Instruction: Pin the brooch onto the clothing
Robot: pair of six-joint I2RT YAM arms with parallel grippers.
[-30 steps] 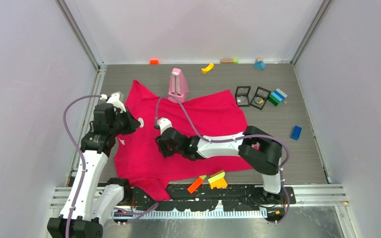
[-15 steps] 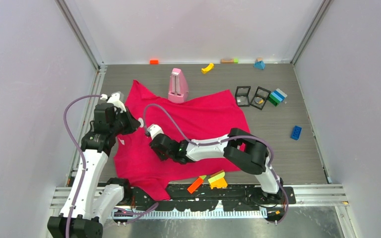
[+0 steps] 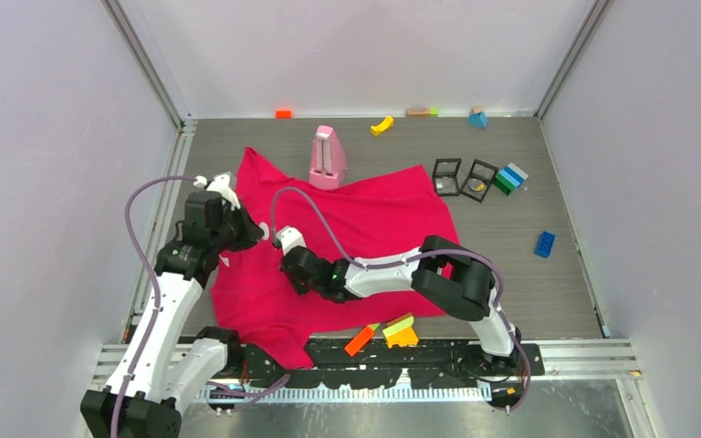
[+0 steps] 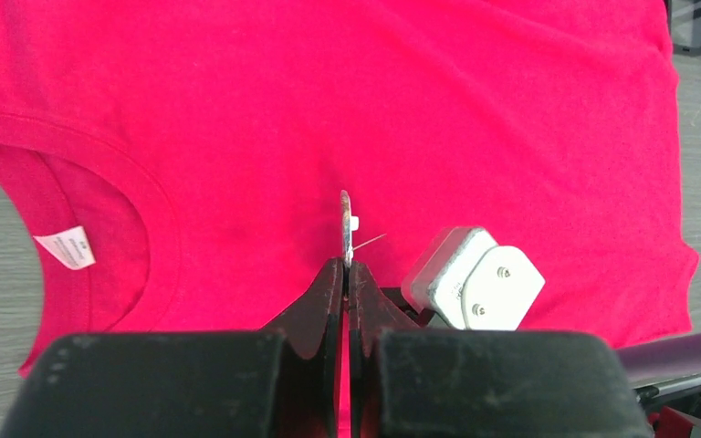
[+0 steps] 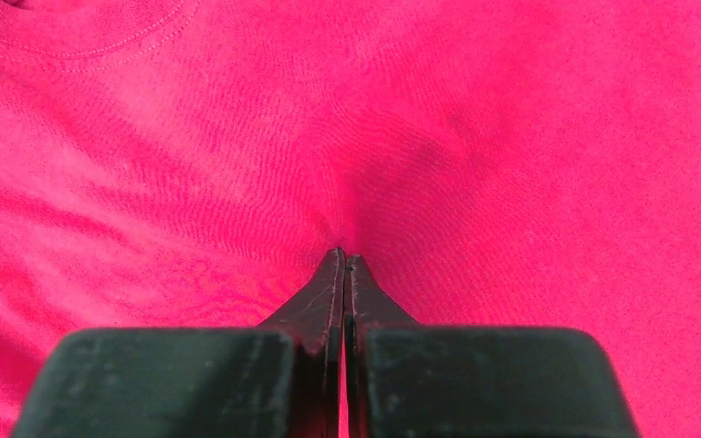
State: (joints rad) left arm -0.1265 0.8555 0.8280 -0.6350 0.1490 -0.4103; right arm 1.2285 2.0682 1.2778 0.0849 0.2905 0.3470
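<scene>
Surface: grey plank table (image 3: 548,283), crimson-pink cloth T-shirt (image 3: 374,219) spread mid-frame.
Left gripper (image 4: 346,266): clamps small silvery disc brooch (image 4: 346,214), edge-on.
Right gripper (image 5: 344,258): pinches shirt just lower-right; aim your pin there.

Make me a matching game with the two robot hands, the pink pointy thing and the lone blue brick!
Things:
1. left gripper
2. right gripper
3. pink metronome
4. blue brick

Places or states:
A. lying alone, right of the T-shirt
B. shut on the brooch
C. pinching a pucker of the T-shirt
D. standing at the T-shirt's far edge

Pairs: 1-B, 2-C, 3-D, 4-A
</scene>
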